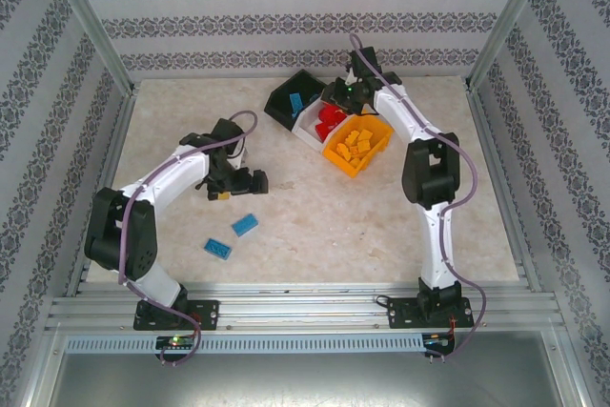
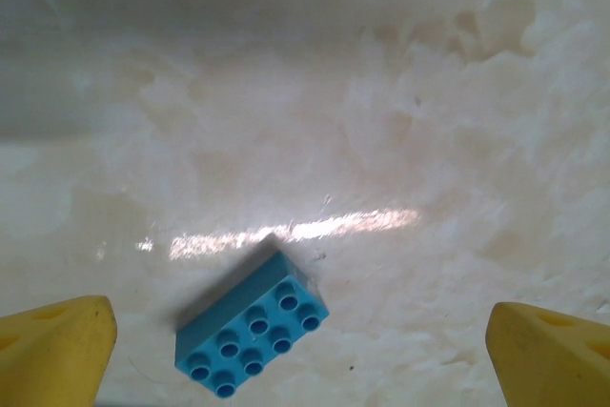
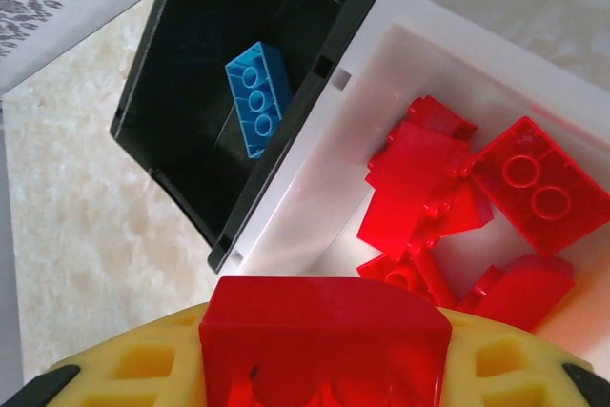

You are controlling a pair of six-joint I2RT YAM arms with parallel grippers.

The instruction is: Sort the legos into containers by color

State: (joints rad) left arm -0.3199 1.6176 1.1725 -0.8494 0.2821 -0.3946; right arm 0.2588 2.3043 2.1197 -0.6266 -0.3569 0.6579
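Close to done, with blue stragglers left to bin.

On the desk (image 1: 381, 235), the containers (image 1: 278, 102) in a joined row: the white bin (image 3: 315, 197) in the middle, the black bin (image 3: 181, 92) touching one flank, the orange bin (image 1: 341, 161) the other. Above the white bin, the right gripper (image 1: 345, 92), jaws clenched on a red brick (image 3: 324, 331), over a pile of red legos (image 3: 429, 169). Well apart from the white bin, toward the arm bases, the left gripper (image 2: 300, 350), jaws released and spread wide either side of a loose blue brick (image 2: 253, 331), touching neither. Orange-yellow legos (image 1: 360, 143) inside the orange bin; a binned blue brick (image 3: 257, 97) in the black bin; a second stray blue brick (image 1: 217, 248) farther yet from the white bin. Likely three drops to go.
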